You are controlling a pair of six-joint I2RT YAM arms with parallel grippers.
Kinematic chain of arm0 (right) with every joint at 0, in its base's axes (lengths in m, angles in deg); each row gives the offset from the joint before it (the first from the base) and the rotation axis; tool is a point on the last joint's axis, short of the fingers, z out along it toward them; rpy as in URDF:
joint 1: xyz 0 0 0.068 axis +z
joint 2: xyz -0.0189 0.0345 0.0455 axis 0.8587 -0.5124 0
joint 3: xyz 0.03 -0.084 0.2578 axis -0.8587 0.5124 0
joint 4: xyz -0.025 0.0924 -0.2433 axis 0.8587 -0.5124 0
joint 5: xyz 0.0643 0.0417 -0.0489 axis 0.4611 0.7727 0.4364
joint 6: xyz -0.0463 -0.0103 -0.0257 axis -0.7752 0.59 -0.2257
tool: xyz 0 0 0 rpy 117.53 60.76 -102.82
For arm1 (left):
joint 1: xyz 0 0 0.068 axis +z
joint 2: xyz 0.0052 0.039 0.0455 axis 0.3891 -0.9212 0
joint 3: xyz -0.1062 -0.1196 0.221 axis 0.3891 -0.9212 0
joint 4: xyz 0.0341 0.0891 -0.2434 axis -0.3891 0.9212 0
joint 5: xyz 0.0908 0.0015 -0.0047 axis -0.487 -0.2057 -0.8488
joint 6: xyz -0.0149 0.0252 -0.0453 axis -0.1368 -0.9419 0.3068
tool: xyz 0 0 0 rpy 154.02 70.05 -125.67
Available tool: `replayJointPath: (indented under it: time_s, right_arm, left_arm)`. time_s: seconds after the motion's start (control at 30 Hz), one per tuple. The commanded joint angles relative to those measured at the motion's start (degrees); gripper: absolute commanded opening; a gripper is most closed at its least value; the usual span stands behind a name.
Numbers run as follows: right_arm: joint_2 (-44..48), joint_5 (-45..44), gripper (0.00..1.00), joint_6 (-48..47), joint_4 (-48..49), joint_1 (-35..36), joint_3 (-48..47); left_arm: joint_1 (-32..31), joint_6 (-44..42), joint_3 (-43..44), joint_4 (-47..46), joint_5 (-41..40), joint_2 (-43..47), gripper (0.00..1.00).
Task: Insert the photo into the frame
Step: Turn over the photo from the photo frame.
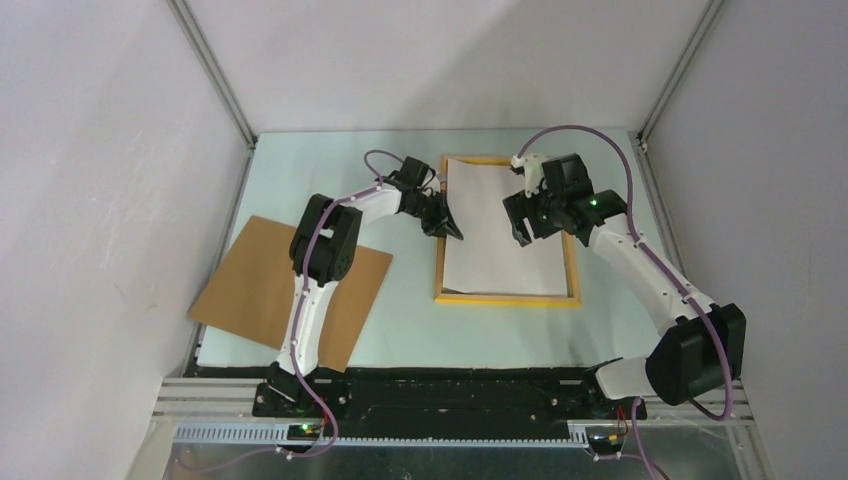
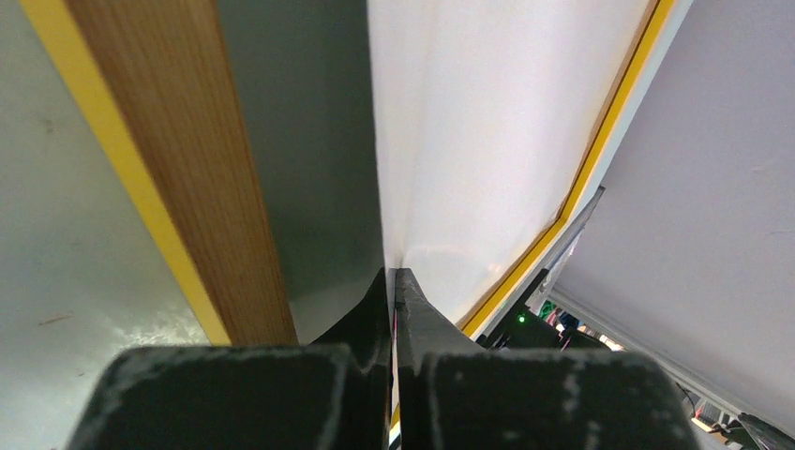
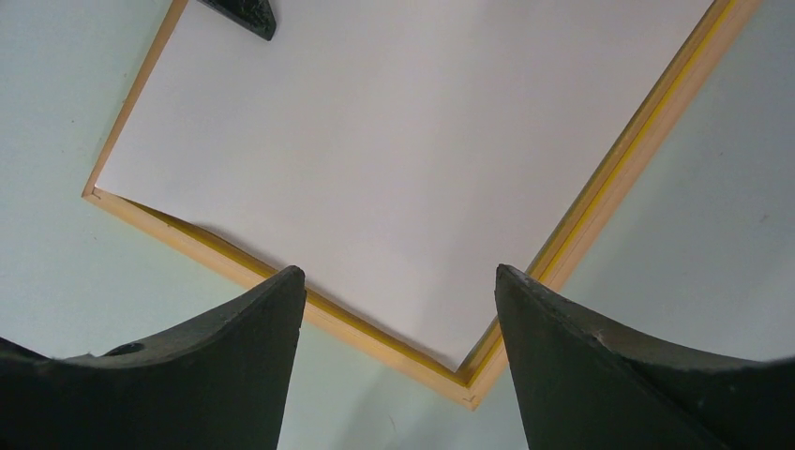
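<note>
Top external: photo (image 1: 505, 235), white back up, lies in frame (image 1: 508, 299) at 3 o'clock on table (image 1: 410, 330); left tool (image 1: 452, 230) closed, pinching photo's 9 o'clock edge; right tool (image 1: 522, 225) open, empty, above. Risk: lifted edge may ride frame lip or crease if tugged.

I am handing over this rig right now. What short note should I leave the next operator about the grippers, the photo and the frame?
Left gripper: shut on the left edge of the photo, a large flexible sheet with its plain white side up.
Right gripper: open, hovering over the sheet, holding nothing.
Frame: thin yellow-orange wooden rectangle, flat on the table.
Done: sheet lies mostly inside it.
Left: lower the pinched edge flat, release. The brown backing board lies apart at the left.
</note>
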Motion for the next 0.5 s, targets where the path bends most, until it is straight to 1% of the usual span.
replayJointPath:
  time_s: [0.0, 0.47]
  right_arm:
    - [1.61, 0.73, 0.78, 0.89, 1.49, -0.32, 0.03]
    - [1.35, 1.21, 0.78, 1.03, 1.14, -0.38, 0.10]
  left_arm:
    - [-0.30, 0.86, -0.09, -1.45, -0.62, 3.07, 0.00]
    - [-1.03, 2.72, 1.74, -1.80, -0.95, 1.62, 0.00]
